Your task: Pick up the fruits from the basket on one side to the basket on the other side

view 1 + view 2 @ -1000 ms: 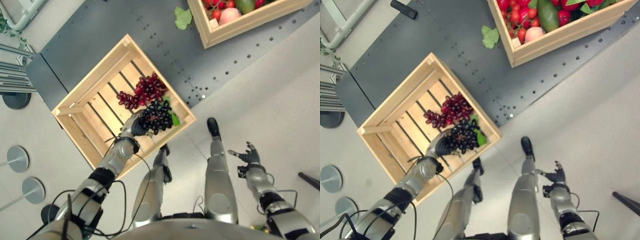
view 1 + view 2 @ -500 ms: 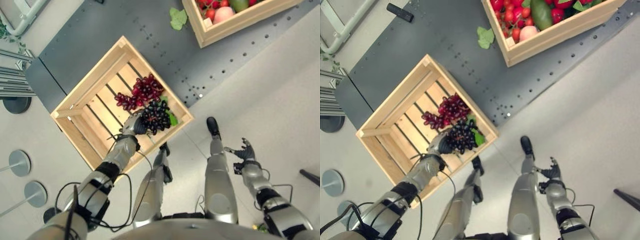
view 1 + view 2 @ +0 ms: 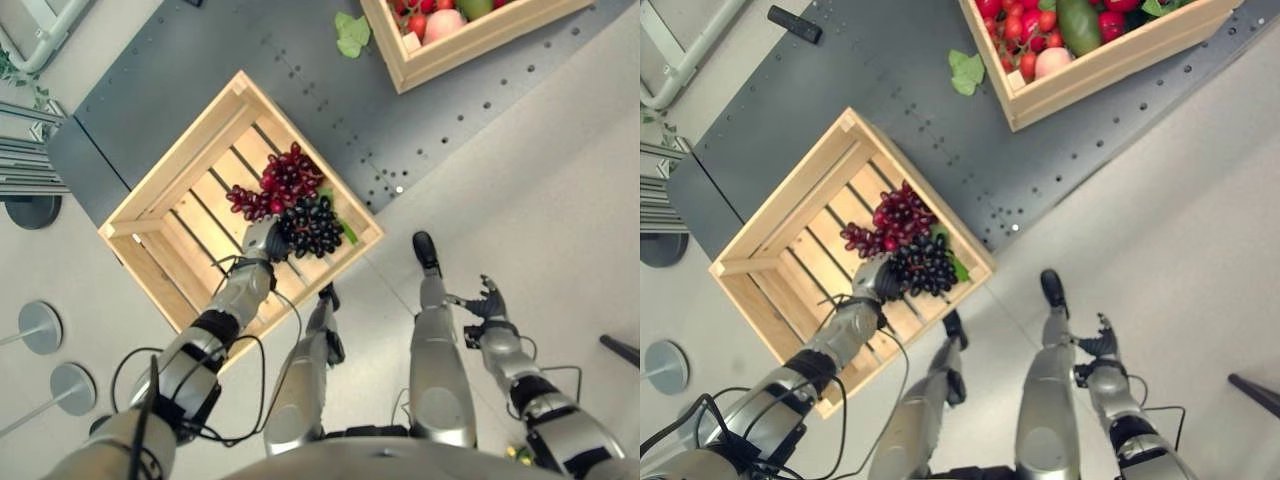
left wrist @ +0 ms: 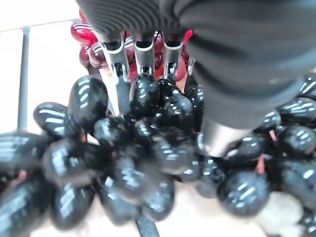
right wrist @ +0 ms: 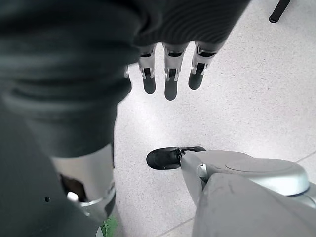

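My right hand [image 3: 487, 303] hangs low at my right side over the pale floor [image 3: 560, 190], fingers [image 5: 169, 79] straight and relaxed, holding nothing. My left hand [image 3: 260, 240] is inside the near wooden crate [image 3: 170, 180], close to its near right wall, fingers [image 4: 121, 74] closing round the black grape bunch [image 3: 311, 226]; in the left wrist view the dark grapes bulge up between fingers and thumb, but that's not a firm hold yet. Can't tell if the black bunch is resting on the crate slats or just clear of them. A green leaf [image 3: 346, 232] sticks out of the bunch toward the crate's right corner. Touching the black bunch on its far side is the red grape bunch [image 3: 277, 183], lying on the slats near the crate's right wall, also seen past my fingers in the left wrist view. The crate sits on a dark grey platform [image 3: 300, 60] with rows of small holes, near its near edge. Further out on the platform lies a loose green leaf [image 3: 963, 72], just beside the second wooden crate [image 3: 1110, 60] at the far right, well apart from the first. That one is packed with fruit: red tomatoes [image 3: 1028, 25], a peach [image 3: 1050, 62], a green mango [image 3: 1077, 22]. A black remote-like object [image 3: 793, 24] lies at the platform's far left.
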